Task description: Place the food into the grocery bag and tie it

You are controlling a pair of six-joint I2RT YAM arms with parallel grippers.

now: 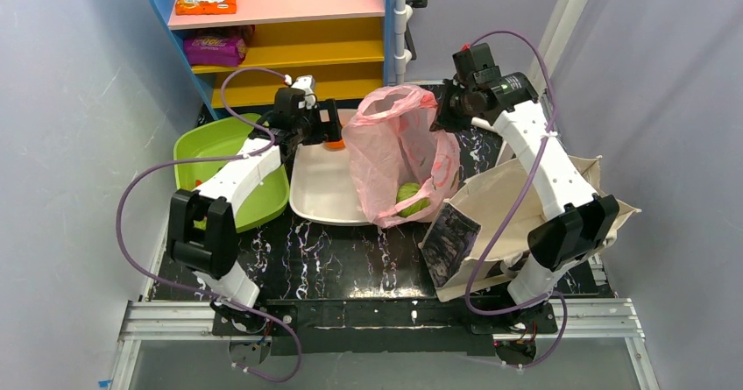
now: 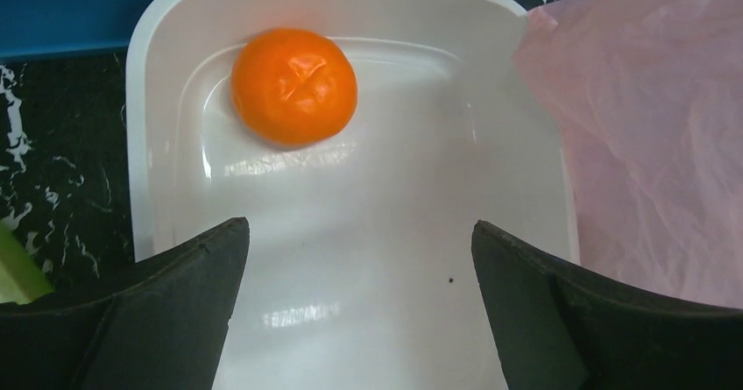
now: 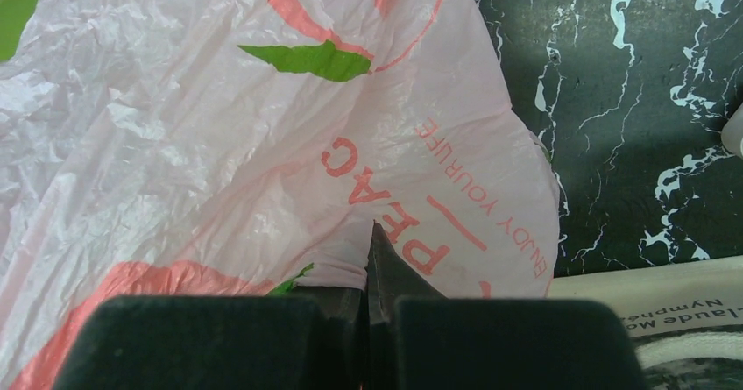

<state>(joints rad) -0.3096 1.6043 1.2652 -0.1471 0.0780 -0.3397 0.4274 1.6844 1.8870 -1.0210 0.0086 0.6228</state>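
- The grocery bag (image 1: 399, 149) sits in the middle of the counter (image 1: 350, 267), between the white tray (image 1: 320, 193) and the beige canvas tote (image 1: 504, 202).
- From above, its long axis runs from near to far: the closed bottom lies toward the arm bases, and the bunched top is lifted at the far end.
- The plastic is thin, crinkled, see-through pink, printed with a red ring, a green leaf shape and red lettering (upside down from the right wrist; I can make out "YOUR LIFE").
- A pale green round vegetable (image 1: 412, 199) rests inside the bag at its low near end, showing through the opening.
- The right gripper (image 3: 370, 267) is closed tight, pinching a fold of the pink film at the bag's upper right side.
- The small orange fruit (image 2: 293, 85) lies on the white tray near its far edge, glossy, with a dimpled top.
- The left gripper (image 2: 359, 302) hovers above the tray with its jaws spread wide and nothing between them; the fruit lies ahead of the fingertips, untouched.
- The pink bag's edge just overlaps the tray's right side.
- A lime-green bin (image 1: 215, 158) sits left of the tray, under the left arm.
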